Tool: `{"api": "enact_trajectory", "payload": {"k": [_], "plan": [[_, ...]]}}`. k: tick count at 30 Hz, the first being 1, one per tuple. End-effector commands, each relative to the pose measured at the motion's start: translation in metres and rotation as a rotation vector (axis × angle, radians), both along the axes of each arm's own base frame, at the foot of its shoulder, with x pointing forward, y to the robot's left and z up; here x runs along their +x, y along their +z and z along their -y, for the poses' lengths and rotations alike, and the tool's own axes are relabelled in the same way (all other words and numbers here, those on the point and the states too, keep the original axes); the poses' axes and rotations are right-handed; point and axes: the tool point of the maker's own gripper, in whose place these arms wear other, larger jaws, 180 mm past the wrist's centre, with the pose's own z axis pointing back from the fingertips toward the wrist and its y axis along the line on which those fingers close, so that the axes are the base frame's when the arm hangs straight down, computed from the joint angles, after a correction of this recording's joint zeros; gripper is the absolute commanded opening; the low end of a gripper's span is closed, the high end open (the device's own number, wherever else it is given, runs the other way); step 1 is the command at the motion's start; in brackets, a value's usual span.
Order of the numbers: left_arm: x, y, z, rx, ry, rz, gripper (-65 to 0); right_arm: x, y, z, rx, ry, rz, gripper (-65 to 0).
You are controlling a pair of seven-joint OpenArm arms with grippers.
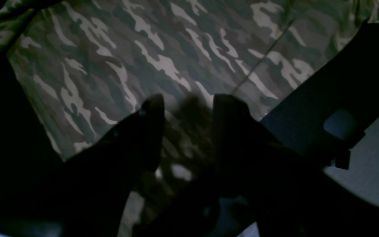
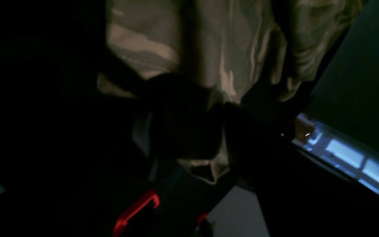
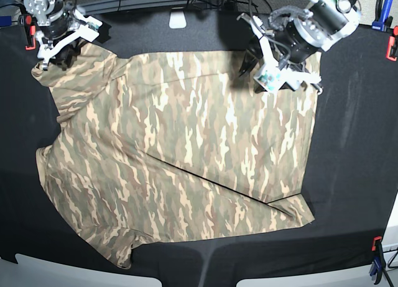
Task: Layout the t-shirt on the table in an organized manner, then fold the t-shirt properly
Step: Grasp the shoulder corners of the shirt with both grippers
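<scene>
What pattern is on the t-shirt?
Camouflage in tan, olive, brown and cream on the t-shirt, clearest in the base view.

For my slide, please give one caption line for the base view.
Camouflage t-shirt spread on the black table, both hands at its far corners.

The right arm's wrist (image 3: 46,17) was a round silver-and-black metal housing with white angular plastic brackets. The left arm's wrist (image 3: 317,23) was a larger white-and-black cylinder trailing thin black cables. Both wrist views showed dark, matte black fingers (image 1: 150,125).
</scene>
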Motion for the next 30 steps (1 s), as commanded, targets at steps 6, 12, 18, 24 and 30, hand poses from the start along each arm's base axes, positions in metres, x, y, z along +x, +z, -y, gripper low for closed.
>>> {"api": "enact_trajectory", "payload": {"k": [6,12,18,24,30], "plan": [[0.004,0.012,0.002,-0.026,0.002,0.039,-43.3,0.012,0.013,0.003,-0.011,0.009,0.070,-35.1],[0.004,0.012,0.002,-0.026,0.002,0.039,-43.3,0.025,0.033,0.001,-0.049,0.012,0.172,-47.3],[0.004,0.012,0.002,-0.026,0.002,0.039,-43.3,0.023,0.031,0.000,-0.051,0.013,0.154,-56.6],[0.007,0.008,-0.007,0.051,0.007,0.063,-43.5,0.022,0.032,0.006,-0.077,-0.011,0.155,-65.0],[0.004,-0.004,-0.028,0.193,-0.021,0.062,-43.5,0.022,0.032,0.006,-0.078,-0.011,0.154,-65.0]]}}
